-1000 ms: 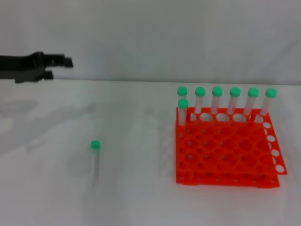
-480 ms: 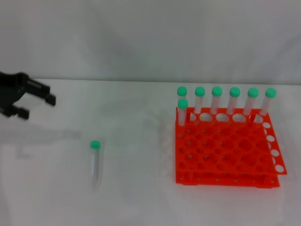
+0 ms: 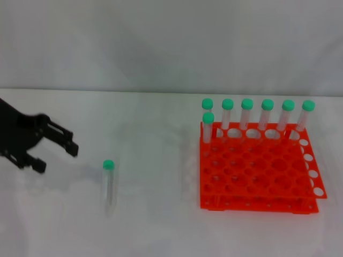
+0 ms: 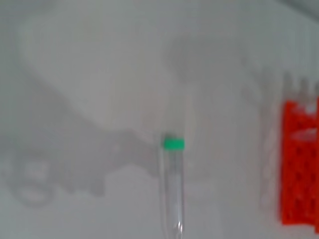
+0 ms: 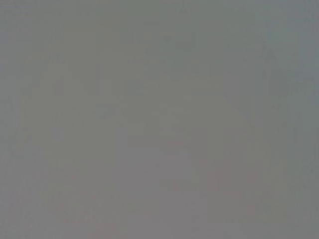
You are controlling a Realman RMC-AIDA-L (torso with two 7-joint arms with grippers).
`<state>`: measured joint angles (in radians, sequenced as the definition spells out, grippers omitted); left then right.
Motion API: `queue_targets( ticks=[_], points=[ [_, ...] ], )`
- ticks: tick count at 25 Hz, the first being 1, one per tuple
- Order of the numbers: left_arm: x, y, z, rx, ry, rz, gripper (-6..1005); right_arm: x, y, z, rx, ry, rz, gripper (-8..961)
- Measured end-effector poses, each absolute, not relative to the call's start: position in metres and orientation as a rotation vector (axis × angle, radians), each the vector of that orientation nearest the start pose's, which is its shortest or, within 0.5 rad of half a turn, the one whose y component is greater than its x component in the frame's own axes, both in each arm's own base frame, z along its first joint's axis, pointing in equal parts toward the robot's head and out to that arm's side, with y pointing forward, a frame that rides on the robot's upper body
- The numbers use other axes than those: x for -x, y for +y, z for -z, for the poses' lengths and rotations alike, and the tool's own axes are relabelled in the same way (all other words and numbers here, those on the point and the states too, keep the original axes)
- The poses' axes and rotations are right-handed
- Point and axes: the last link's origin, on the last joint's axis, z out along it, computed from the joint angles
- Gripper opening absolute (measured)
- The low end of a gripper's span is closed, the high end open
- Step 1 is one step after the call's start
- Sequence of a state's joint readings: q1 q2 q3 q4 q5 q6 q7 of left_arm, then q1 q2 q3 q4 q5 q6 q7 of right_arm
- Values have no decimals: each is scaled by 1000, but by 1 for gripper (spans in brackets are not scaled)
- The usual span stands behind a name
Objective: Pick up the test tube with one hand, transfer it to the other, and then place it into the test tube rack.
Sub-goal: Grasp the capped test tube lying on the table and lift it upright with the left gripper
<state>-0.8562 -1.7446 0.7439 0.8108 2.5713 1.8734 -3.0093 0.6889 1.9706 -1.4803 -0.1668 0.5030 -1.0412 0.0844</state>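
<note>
Your black left gripper (image 3: 55,156) hangs spread wide at the frame's left edge, near the clear green-capped tube (image 3: 109,184) lying lower left; the orange-red rack (image 3: 257,174) sits right

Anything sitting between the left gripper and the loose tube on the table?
Nothing: in the head view only bare white table separates the open left gripper from the lying test tube.

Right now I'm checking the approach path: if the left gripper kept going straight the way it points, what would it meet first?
Probably the lying test tube. The open left gripper points toward it across bare table, nothing between; depth is uncertain.
</note>
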Motion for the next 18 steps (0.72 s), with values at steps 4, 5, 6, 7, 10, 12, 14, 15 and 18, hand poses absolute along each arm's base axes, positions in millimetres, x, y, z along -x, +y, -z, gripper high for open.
queue_targets(
  ticks=[4,5,6,7,10,12,14,15,18],
  points=[
    [233,386,-127,-2206,2503,271,836,-299,433,-108,1220,439,-743,837],
    [234,385,-124,-2194,2503,281,836,-300,433,-109,1219,440,-742,836],
    [236,383,-121,-2181,2503,293,835,-300,433,-109,1218,440,-743,836],
    [237,382,-119,-2171,2506,306,835,-300,433,-109,1218,439,-744,836],
    [240,381,-116,-2162,2518,332,835,-300,432,-109,1219,438,-743,835],
    [241,382,-115,-2164,2521,334,834,-301,432,-109,1219,438,-742,834],
    [241,381,-114,-2165,2522,342,834,-301,432,-108,1220,439,-742,834],
    [241,381,-114,-2167,2522,352,834,-300,432,-107,1221,440,-742,833],
    [244,382,-114,-2178,2535,390,834,-300,431,-106,1222,442,-743,832]
  ],
)
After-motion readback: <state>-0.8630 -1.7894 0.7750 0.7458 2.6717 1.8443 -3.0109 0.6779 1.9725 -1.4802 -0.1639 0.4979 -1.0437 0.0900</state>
